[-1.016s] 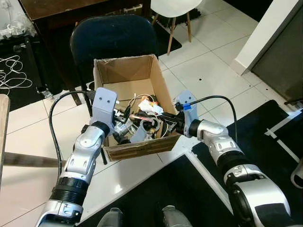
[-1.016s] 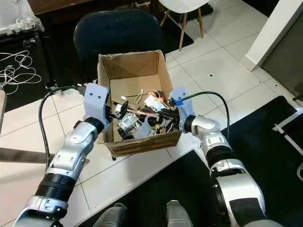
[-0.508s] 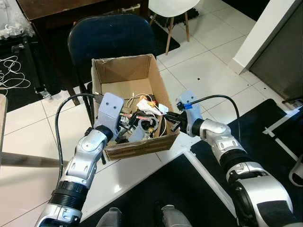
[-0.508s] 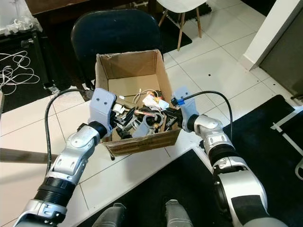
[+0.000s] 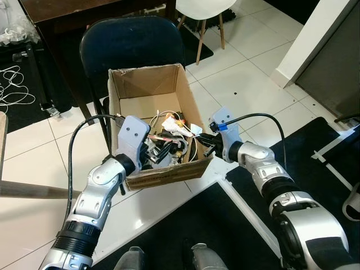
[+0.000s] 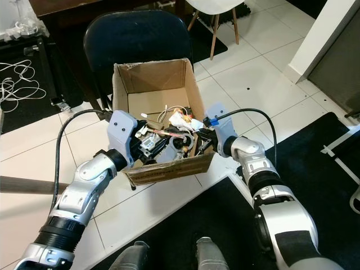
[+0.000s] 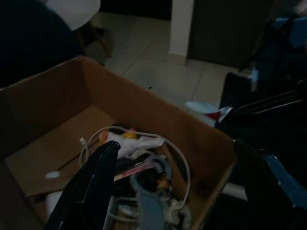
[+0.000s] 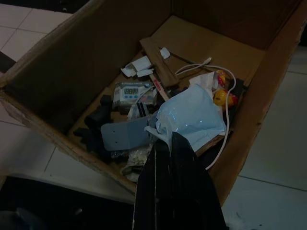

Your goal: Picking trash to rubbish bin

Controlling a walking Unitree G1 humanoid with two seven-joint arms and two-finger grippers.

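Observation:
A cardboard box (image 5: 149,84) used as the bin stands on the seat of a dark blue chair, its near half heaped with trash. The heap holds a pale plastic bag (image 8: 192,115), a white cable (image 8: 211,67), a small digital display (image 8: 132,91) and a grey flat piece (image 8: 125,134). My right gripper (image 5: 205,143) reaches over the box's right wall, shut, with a corner of the plastic bag gathered at its fingertips (image 8: 168,148). My left gripper (image 5: 154,151) is inside the box at its near left, open, its fingers (image 7: 91,187) spread wide above the heap.
The dark blue chair's back stands right behind the box, and a white chair (image 5: 205,8) is farther back. A black mat (image 5: 225,225) covers the floor near my feet. White cables (image 5: 14,84) lie at the far left, beside a wooden plank (image 5: 28,190).
My left gripper has moved farther into the box's near left part. My right gripper has barely moved. The camera has shifted slightly.

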